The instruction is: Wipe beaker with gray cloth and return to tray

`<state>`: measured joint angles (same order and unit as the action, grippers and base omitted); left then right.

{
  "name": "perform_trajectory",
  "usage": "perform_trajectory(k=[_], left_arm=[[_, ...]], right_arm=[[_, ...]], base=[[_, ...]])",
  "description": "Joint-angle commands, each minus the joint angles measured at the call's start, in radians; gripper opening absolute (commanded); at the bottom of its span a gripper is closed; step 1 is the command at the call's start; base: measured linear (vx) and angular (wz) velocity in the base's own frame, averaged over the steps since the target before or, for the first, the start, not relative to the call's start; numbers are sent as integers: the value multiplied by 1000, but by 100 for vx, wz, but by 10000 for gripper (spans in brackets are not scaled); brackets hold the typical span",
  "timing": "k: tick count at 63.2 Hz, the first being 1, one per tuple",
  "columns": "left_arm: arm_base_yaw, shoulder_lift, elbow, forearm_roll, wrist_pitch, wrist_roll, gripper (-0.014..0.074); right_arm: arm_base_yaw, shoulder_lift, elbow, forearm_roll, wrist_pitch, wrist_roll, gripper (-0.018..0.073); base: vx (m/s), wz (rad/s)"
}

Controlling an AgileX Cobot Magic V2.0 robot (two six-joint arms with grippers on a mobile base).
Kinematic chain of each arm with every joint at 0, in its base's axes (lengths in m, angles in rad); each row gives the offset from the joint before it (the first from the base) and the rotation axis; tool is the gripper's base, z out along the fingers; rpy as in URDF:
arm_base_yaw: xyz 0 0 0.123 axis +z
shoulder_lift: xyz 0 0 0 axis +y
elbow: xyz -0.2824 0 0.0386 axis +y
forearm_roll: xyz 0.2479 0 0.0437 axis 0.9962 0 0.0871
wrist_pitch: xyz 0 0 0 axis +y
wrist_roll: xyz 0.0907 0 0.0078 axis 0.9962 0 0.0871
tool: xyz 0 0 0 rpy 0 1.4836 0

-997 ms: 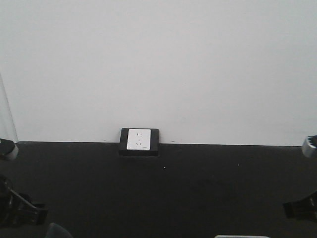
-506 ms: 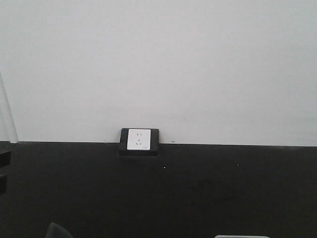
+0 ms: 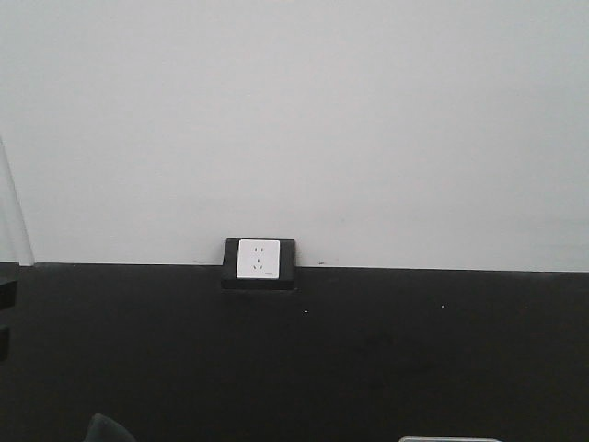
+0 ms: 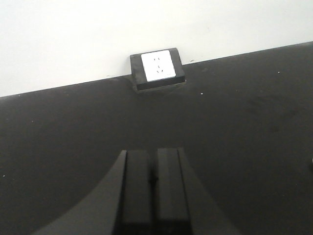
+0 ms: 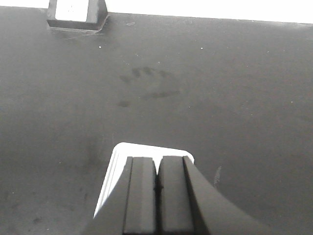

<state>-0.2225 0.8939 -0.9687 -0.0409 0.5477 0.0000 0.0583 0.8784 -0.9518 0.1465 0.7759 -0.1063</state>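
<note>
The beaker is out of view. A dark gray rounded fold of the gray cloth (image 3: pixel 105 430) pokes up at the bottom left of the front view. The tray (image 3: pixel 449 439) shows there only as a thin pale strip at the bottom edge. In the right wrist view its pale rounded corner (image 5: pixel 113 169) lies on the black table under my right gripper (image 5: pixel 157 159), which is shut with nothing between its pads. My left gripper (image 4: pixel 152 152) is shut too, empty, and hangs over bare black tabletop. Neither gripper's fingers show in the front view.
A black box with a white socket (image 3: pixel 259 262) sits at the table's back edge against the white wall; it also shows in both wrist views (image 4: pixel 157 68) (image 5: pixel 76 12). A clear upright strip (image 3: pixel 13 212) stands at the far left edge. Smudge marks (image 5: pixel 146 83) lie on the tabletop.
A second ago both arms showed at the left and right edges of the front view. They have since drawn back out of that view, leaving only small dark parts at the left edge.
</note>
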Motion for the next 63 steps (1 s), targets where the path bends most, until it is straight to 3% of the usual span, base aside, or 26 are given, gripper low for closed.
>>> perform_trajectory(k=[1, 13, 18, 26, 30, 47, 63], left_arm=[[-4, -62, 19, 5, -102, -5, -6], [0, -285, 359, 17, -332, -11, -6], [20, -415, 523, 27, -429, -60, -6], [76, -586, 719, 34, -473, -156, -6], [103, -663, 798, 34, -486, -166, -6], [174, -939, 1022, 41, -566, -155, -6], [174, -919, 1025, 41, -542, -159, -6]], right_arm=[[-2, -8, -27, 5, -73, 0, -12], [-2, -8, -27, 5, -74, 0, -12], [-2, -8, -27, 5, -75, 0, -12], [-2, -8, -27, 5, -74, 0, -12], [-2, -8, -27, 5, -74, 0, -12], [-2, -8, -27, 5, -74, 0, -12], [-2, -8, -27, 5, -72, 0, -12]], base=[[0, 0], [0, 0], [0, 0], [0, 0], [0, 0], [0, 0], [0, 0]])
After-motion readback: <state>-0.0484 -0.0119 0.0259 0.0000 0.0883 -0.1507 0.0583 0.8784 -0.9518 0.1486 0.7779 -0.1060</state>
